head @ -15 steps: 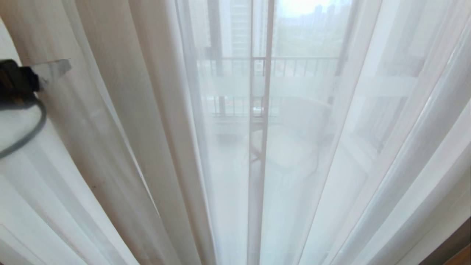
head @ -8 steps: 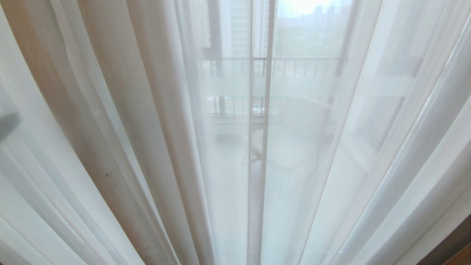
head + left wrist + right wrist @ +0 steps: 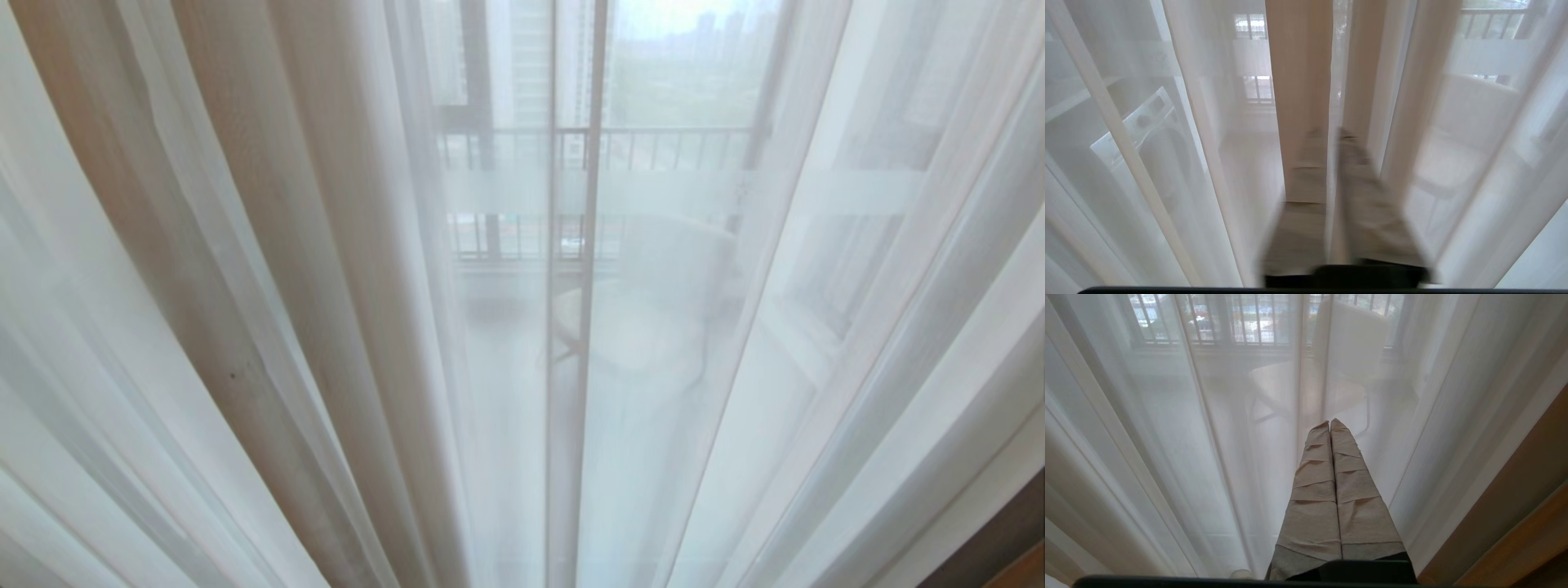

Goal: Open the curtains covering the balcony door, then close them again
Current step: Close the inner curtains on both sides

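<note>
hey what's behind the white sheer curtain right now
Through the sheer curtain show the balcony door, its frosted band, a railing, a pale chair and distant buildings. The beige drape hides whatever is behind it.

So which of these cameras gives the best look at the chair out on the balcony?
The right wrist view: the chair shows its pale back and seat through the sheer curtain. The head view shows it fainter and farther off; the left wrist view shows only a blurred pale shape that may be it.
</note>
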Tool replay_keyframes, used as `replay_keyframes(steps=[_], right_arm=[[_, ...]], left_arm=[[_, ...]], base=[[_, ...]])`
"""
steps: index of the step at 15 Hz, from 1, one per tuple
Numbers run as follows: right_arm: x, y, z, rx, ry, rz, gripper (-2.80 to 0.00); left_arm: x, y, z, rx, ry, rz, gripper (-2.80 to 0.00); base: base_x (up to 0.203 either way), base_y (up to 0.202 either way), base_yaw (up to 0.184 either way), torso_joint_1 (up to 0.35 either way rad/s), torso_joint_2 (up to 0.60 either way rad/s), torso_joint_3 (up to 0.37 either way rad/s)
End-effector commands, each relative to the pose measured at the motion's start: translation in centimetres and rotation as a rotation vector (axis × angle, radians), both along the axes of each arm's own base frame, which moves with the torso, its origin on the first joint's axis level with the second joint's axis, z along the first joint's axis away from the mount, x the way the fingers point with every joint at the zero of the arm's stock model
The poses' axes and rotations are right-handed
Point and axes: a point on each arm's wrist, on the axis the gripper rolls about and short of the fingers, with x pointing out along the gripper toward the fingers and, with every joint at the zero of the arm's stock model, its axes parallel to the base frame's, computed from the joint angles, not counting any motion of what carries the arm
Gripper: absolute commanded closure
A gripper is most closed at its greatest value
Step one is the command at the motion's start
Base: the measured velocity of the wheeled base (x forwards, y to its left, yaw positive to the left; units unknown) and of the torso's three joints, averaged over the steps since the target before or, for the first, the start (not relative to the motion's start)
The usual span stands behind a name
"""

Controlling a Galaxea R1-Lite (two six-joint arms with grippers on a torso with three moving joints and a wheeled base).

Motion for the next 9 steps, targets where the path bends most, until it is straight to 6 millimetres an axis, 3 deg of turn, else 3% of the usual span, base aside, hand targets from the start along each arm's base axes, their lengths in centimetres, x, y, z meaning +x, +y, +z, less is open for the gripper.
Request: replay_keyframes(steps=[1, 9], right_arm=[[0.0, 0.0, 0.0, -0.001, 0.001, 0.000, 0.00], [0.0, 0.0, 0.0, -0.001, 0.001, 0.000, 0.00]], left_arm=[[-0.7, 0.2, -1.1, 0.002, 0.005, 0.002, 0.00], [-1.4, 0.4, -8.9, 0.002, 0.185, 0.013, 0.00]], base=[[0.000, 0.000, 0.000, 0.000, 0.00, 0.000], [0.000, 0.000, 0.000, 0.000, 0.00, 0.000]])
